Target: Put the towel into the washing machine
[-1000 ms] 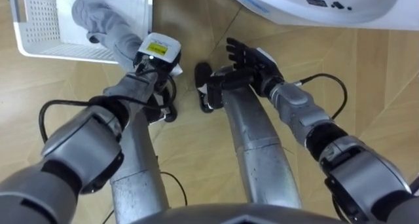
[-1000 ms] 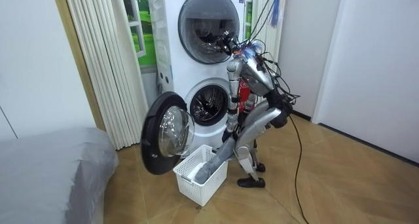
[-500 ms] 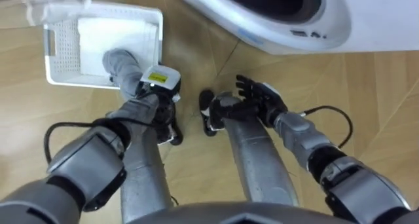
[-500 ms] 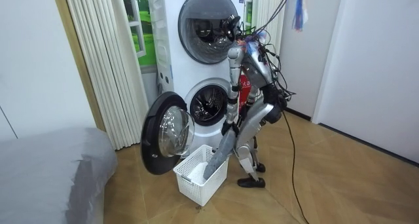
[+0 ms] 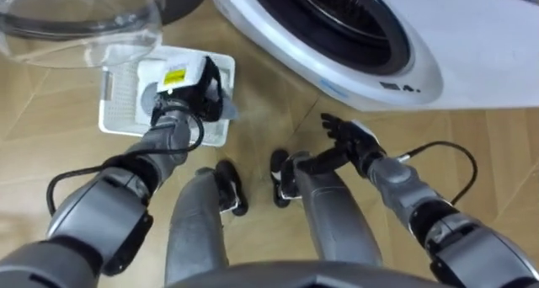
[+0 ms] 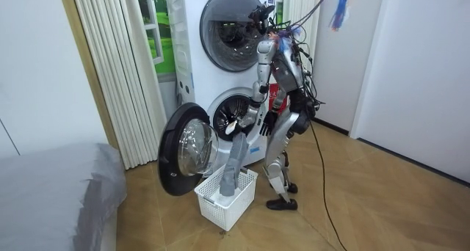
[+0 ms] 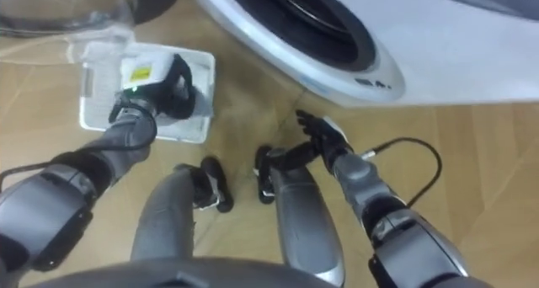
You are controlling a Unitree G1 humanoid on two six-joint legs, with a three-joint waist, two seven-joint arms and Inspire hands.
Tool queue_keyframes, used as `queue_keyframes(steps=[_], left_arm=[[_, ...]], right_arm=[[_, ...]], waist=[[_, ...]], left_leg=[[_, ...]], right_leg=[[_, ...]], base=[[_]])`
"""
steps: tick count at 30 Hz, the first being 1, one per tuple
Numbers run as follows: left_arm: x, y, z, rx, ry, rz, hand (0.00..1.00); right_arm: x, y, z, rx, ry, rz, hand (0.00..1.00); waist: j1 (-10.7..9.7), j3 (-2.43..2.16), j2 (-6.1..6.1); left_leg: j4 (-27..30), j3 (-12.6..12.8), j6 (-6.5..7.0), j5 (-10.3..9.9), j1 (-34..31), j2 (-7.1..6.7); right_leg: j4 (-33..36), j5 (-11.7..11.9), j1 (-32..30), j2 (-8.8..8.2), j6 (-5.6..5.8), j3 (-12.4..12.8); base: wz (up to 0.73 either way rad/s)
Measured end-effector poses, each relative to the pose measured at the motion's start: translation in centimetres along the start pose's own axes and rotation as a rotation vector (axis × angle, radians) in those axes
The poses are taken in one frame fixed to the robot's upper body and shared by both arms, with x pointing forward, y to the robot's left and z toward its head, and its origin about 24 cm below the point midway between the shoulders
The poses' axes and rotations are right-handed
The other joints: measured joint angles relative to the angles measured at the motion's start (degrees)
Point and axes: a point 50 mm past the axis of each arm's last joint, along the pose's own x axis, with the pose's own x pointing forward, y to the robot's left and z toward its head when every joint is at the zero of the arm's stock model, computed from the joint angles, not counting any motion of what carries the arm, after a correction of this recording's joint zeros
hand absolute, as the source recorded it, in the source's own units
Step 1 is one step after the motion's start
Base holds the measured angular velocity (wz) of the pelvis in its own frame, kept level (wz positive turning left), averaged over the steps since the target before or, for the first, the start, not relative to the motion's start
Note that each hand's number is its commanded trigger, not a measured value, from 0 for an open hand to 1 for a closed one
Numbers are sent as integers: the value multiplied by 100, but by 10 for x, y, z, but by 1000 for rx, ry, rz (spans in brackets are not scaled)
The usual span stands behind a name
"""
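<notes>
Towel (image 6: 233,166) hangs from the left hand (image 5: 184,84), fingers curled round it, over the white laundry basket (image 5: 114,125); right hand (image 5: 349,141) spread before the washing machine (image 5: 370,65).

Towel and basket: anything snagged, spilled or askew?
Nothing stands out. The left hand grips the grey towel, which hangs down with its lower end in the white basket; the washer door stands wide open.

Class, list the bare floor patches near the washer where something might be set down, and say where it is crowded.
Bare floor lies between the basket and the washer, and again beyond the open right hand, below the washer's front. Crowded: the basket, with the left hand holding the towel over it and the door beside it.
</notes>
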Motion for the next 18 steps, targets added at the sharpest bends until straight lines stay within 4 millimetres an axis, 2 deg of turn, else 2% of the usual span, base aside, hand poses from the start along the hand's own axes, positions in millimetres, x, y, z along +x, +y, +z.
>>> queue_keyframes(steps=[2, 4, 5, 6, 8, 10, 14, 15, 18], left_arm=[[-2, -1, 6, -173, 13, 7, 100], [-5, -6, 11, -300, 23, -24, 100], [-8, -13, 14, -376, 29, -67, 100], [-11, -18, 14, -465, 47, -108, 100], [-16, -27, 13, -586, 85, -176, 100], [-23, -36, 13, -699, 104, -250, 100], [-31, -47, 17, -919, 105, -406, 100], [-34, -50, 17, -981, 109, -445, 100], [-43, -59, 18, -1143, 114, -530, 100]], right_arm=[[1, 1, 3, -27, -9, 9, 0], [0, 1, 2, -45, -12, 11, 0], [0, 1, 1, -48, -12, 11, 0], [0, 3, 1, -49, -12, 17, 0], [1, 6, 2, -66, -12, 25, 0], [1, 6, 3, -98, -13, 34, 0], [1, 5, 6, -142, -19, 41, 0], [1, 6, 5, -148, -17, 45, 0], [-1, 10, 1, -133, -15, 57, 0]], waist=[[71, -9, 6], [123, -42, 42], [137, -82, 77], [150, -95, 81], [192, -100, 74], [258, -159, 49], [276, -224, 32], [272, -256, 32], [278, -286, 15]], left_leg=[[-114, -18, -5, 53, 101, -89], [-202, -87, -7, 103, 146, -145], [-238, -152, -18, 128, 166, -168], [-267, -182, -17, 131, 228, -184], [-301, -190, -17, 131, 350, -194], [-363, -196, -19, 143, 416, -237], [-408, -234, 4, 228, 456, -281], [-448, -255, 1, 267, 504, -292], [-624, -261, 13, 369, 682, -311]], right_leg=[[-6, -1, 73, -79, 1, -19], [-87, 10, 141, -101, 18, -55], [-144, 15, 202, -118, 23, -114], [-152, 16, 271, -135, 24, -148], [-161, 16, 378, -143, 24, -157], [-148, 15, 405, -175, 26, -149], [-200, 16, 489, -222, 27, -218], [-266, 30, 559, -223, 49, -241], [-464, 112, 762, -219, 88, -260]], base=[[10], [15], [23], [20], [5], [2], [11], [8], [2]])
